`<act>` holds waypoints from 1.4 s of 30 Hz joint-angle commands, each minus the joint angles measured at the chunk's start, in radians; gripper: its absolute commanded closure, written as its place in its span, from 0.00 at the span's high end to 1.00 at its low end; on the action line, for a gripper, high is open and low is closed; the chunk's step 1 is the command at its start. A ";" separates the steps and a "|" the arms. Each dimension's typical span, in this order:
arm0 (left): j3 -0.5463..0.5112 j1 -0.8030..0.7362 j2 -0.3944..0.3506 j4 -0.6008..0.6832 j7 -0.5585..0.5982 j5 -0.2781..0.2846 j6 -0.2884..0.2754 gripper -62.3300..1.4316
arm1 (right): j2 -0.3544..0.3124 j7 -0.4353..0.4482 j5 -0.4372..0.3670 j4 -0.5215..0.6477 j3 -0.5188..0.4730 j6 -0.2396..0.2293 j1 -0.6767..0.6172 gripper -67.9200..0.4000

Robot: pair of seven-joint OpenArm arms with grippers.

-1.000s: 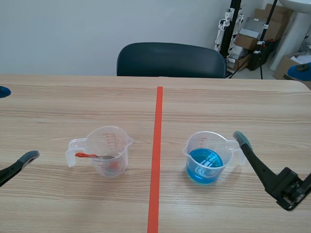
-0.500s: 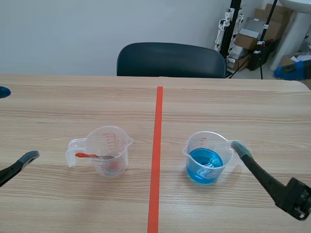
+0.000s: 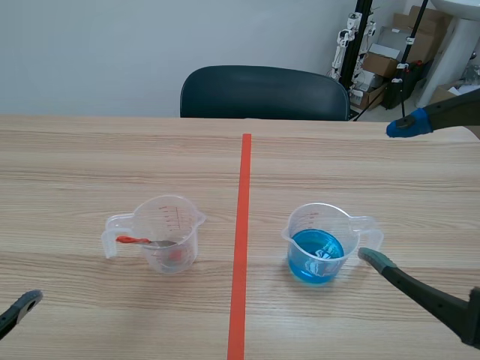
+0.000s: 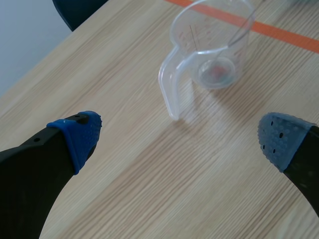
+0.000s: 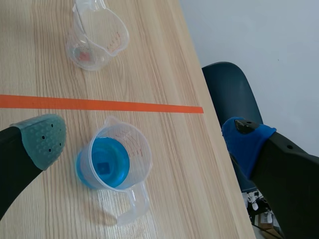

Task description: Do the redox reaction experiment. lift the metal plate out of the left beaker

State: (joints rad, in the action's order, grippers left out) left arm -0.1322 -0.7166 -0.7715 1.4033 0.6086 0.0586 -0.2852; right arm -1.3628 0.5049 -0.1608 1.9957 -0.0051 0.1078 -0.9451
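The left beaker (image 3: pixel 166 232) is clear plastic, handle pointing left. A thin grey metal plate (image 3: pixel 154 243) with a red end leans on its rim by the handle. In the left wrist view the beaker (image 4: pixel 214 45) stands ahead of my left gripper (image 4: pixel 182 137), which is open and apart from it, with a reddish spot at the beaker's bottom. Only one fingertip (image 3: pixel 25 304) of that gripper shows in the scene view, near the front left. My right gripper (image 5: pixel 144 139) is open wide beside the right beaker (image 5: pixel 112 159) without touching it.
The right beaker (image 3: pixel 321 244) holds blue liquid with a small plate sunk in it. An orange-red tape line (image 3: pixel 241 240) runs between the beakers. A dark chair (image 3: pixel 262 91) stands behind the table's far edge. Boxes and stands are at the back right.
The right gripper's lower finger dropped toward the near edge beside the blue beaker, and its other finger came into view at the far right. The left fingertip slid back toward the front edge.
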 commanded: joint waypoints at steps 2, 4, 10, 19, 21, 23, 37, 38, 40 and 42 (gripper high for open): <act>0.001 -0.001 0.054 -0.064 0.069 -0.033 0.004 1.00 | 0.002 0.036 -0.001 -0.018 -0.002 0.009 0.026 1.00; 0.001 -0.001 0.096 -0.123 0.084 -0.055 0.005 1.00 | -0.028 0.055 -0.012 -0.034 -0.002 0.008 0.037 1.00; 0.001 -0.001 0.199 -0.273 0.141 -0.081 0.002 1.00 | -0.143 0.158 -0.105 -0.064 -0.002 -0.006 0.053 1.00; 0.011 0.005 0.312 -0.462 0.583 -0.168 -0.007 1.00 | -0.248 0.256 -0.140 -0.101 -0.002 -0.027 0.053 1.00; 0.024 0.011 0.331 -0.497 0.657 -0.211 -0.018 1.00 | -0.257 0.275 -0.149 -0.122 -0.002 -0.027 0.053 1.00; 0.040 0.023 0.352 -0.538 0.708 -0.238 -0.017 1.00 | -0.259 0.291 -0.160 -0.142 -0.002 -0.026 0.053 1.00; 0.053 0.090 0.444 -0.684 0.945 -0.280 -0.013 1.00 | -0.257 0.357 -0.163 -0.189 -0.002 -0.027 0.053 1.00; 0.053 0.100 0.451 -0.682 0.945 -0.280 -0.013 1.00 | -0.257 0.356 -0.163 -0.189 -0.002 -0.027 0.053 1.00; 0.053 0.121 0.467 -0.682 0.945 -0.280 -0.014 1.00 | -0.257 0.348 -0.165 -0.189 -0.002 -0.027 0.053 1.00; 0.053 0.145 0.481 -0.682 0.945 -0.281 -0.014 1.00 | -0.254 0.336 -0.165 -0.193 -0.002 -0.027 0.053 1.00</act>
State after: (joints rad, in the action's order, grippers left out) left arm -0.0742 -0.5812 -0.2958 0.7013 1.5082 -0.2279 -0.2932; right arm -1.6184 0.8318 -0.3084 1.7969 -0.0051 0.0734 -0.9070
